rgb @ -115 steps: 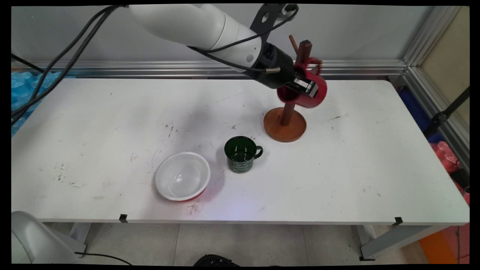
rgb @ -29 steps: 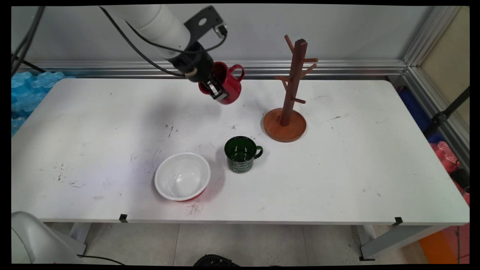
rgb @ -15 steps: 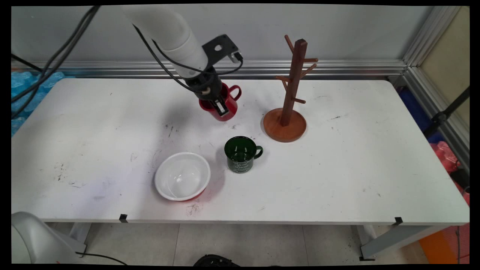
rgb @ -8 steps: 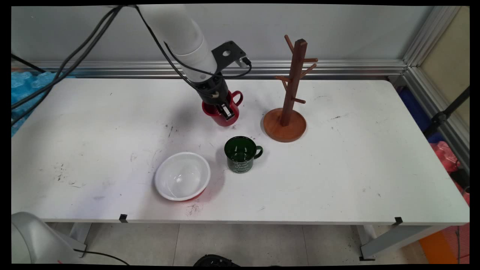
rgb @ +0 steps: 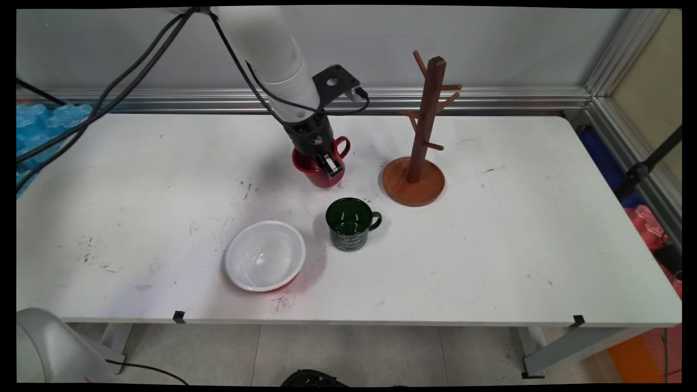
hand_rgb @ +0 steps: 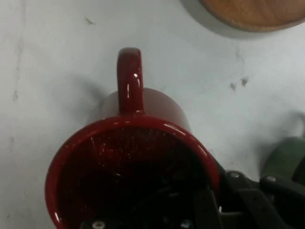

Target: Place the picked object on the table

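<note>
**Worktop scene: gripper clamped on mug**

White worktop (rgb: 517, 261) carries a rack (rgb: 426, 109) right of the gripper (rgb: 326, 163) in the main view. A bowl (rgb: 265, 256) and a green mug (rgb: 348, 223) sit nearer the camera. The gripper pinches the tilted red mug's (rgb: 311, 175) wall, right at the worktop.

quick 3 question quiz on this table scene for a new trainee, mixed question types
1. True or false: the gripper is shut on the rim of the red mug.
2. Which thing stands nearest the white bowl? A) the green mug B) the wooden mug tree C) the red mug
3. Fill in: the pegs of the wooden mug tree hold ___ mugs.

Key:
1. True: one finger is inside the red mug and one outside its wall.
2. A
3. no
</note>
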Robot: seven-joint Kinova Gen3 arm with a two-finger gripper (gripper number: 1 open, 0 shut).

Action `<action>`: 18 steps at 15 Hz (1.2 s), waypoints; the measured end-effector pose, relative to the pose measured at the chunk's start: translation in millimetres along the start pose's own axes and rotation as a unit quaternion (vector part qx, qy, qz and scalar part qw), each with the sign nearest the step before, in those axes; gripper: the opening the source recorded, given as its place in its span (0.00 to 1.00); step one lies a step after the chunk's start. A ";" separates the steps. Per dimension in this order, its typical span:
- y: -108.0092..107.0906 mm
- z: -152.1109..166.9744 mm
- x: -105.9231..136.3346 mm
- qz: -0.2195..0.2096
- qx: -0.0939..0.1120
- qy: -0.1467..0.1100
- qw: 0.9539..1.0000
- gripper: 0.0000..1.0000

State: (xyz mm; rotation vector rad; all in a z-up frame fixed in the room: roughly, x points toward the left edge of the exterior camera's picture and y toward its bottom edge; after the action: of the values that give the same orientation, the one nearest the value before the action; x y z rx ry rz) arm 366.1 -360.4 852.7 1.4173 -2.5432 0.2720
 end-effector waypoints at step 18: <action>-5.3 15.4 8.2 -0.029 0.003 -0.028 0.999 1.00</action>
State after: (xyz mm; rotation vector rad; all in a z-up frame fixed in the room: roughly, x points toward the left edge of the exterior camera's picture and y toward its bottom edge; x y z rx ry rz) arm 364.9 -373.9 840.5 1.5186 -2.5416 0.2350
